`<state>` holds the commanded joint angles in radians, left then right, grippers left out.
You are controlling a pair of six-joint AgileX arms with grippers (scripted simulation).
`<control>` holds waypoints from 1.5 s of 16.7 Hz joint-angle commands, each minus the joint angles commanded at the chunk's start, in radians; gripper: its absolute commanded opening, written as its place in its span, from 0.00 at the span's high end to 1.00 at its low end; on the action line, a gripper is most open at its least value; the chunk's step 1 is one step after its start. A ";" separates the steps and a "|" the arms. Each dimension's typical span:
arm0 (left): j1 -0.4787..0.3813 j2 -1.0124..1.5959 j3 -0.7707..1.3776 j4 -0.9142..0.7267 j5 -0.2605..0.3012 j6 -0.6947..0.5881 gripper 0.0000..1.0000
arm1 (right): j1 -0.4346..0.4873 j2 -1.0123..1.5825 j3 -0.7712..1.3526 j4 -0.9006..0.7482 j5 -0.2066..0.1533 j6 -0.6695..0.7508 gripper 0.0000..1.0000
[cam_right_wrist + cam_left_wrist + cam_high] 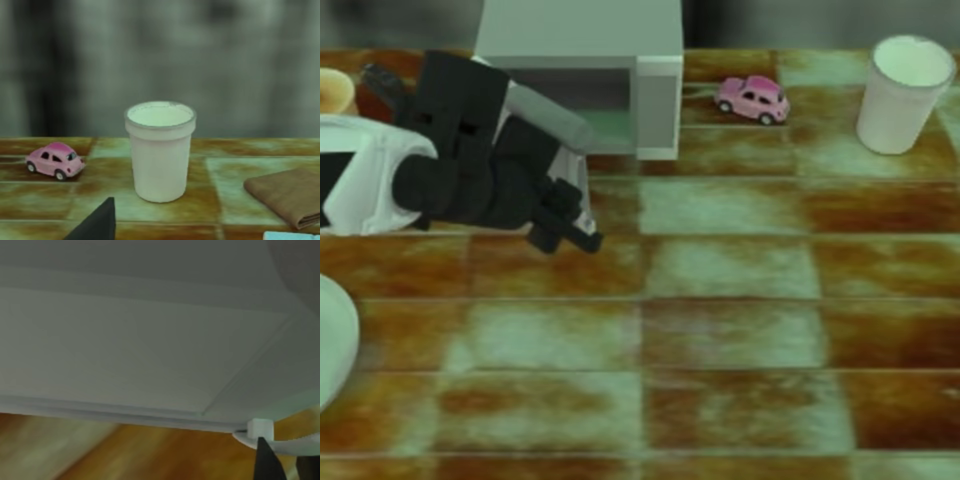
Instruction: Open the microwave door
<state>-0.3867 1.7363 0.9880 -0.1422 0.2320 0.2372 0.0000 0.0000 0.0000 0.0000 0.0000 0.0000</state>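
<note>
The microwave (pixel 580 30) stands at the back, left of centre. Its greyish-green cavity (pixel 612 122) is exposed, with the control strip (pixel 658 105) to the right of it. The microwave door (pixel 548 115) is swung out to the left, away from the front. In the left wrist view the pale door (pixel 125 350) fills most of the picture, with its white handle (pixel 260 427) at its edge. My left gripper (pixel 565 228) is at the door's free end, shut on the handle (pixel 295 445). My right gripper (pixel 100 225) shows only as a dark tip, out of the top view.
A pink toy car (pixel 753 99) sits just right of the microwave. A white cup (pixel 903 92) stands at the back right. In the right wrist view a folded brown cloth (pixel 287 195) lies beside the cup (pixel 160 150). A tan object (pixel 335 92) sits at the far left.
</note>
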 joint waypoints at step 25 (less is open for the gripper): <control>0.016 -0.008 -0.007 -0.011 0.034 0.038 1.00 | 0.000 0.000 0.000 0.000 0.000 0.000 0.00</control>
<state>-0.3703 1.7283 0.9806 -0.1528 0.2660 0.2752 0.0000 0.0000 0.0000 0.0000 0.0000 0.0000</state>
